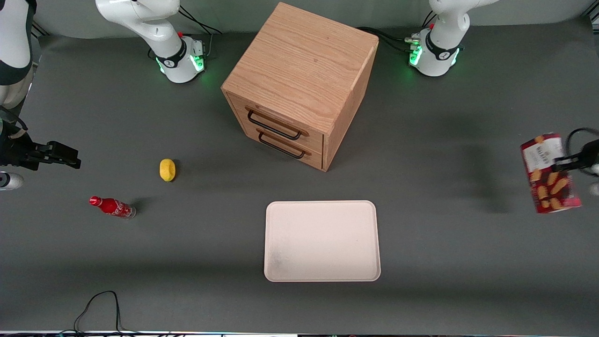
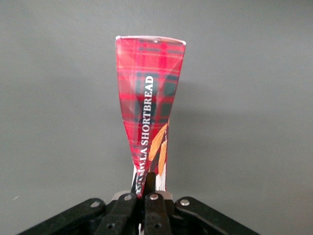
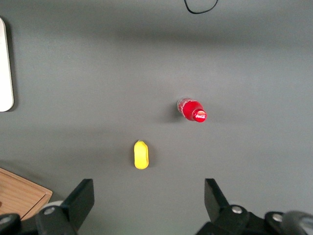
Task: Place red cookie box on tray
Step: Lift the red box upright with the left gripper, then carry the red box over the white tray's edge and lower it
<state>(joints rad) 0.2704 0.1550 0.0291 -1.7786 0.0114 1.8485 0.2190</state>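
Dark grey cloth covers the whole bench (image 1: 444, 243), and the large flat cream-white tray with rounded corners (image 1: 322, 241) lies on it bare, nearer to the front camera than the light oak cabinet with two black-handled drawers (image 1: 299, 84).

Well apart from the tray, toward the working arm's end of the bench, the long dark-red tartan cookie box with a white label and pictured biscuits (image 1: 550, 173) is in the air. The black two-finger gripper (image 1: 568, 164) is closed tight on it near the middle of one long edge; in the left wrist view the gripper (image 2: 149, 183) pinches the carton's narrow edge so that the cookie box (image 2: 149, 107) hangs away from it over bare cloth. The box looks lifted free of the bench, though I cannot be fully sure how high.

So the pick-up seems done and the carrying step is in hand. The next move calls for bringing the box sideways until it is above the tray, then lowering it inside the low rim before opening. The grip is on one long edge only, so the box may swing.

Toward the parked arm's end lie a small yellow lemon-like object (image 1: 167, 169) and a small red soda bottle (image 1: 112, 207), both well apart from the tray.
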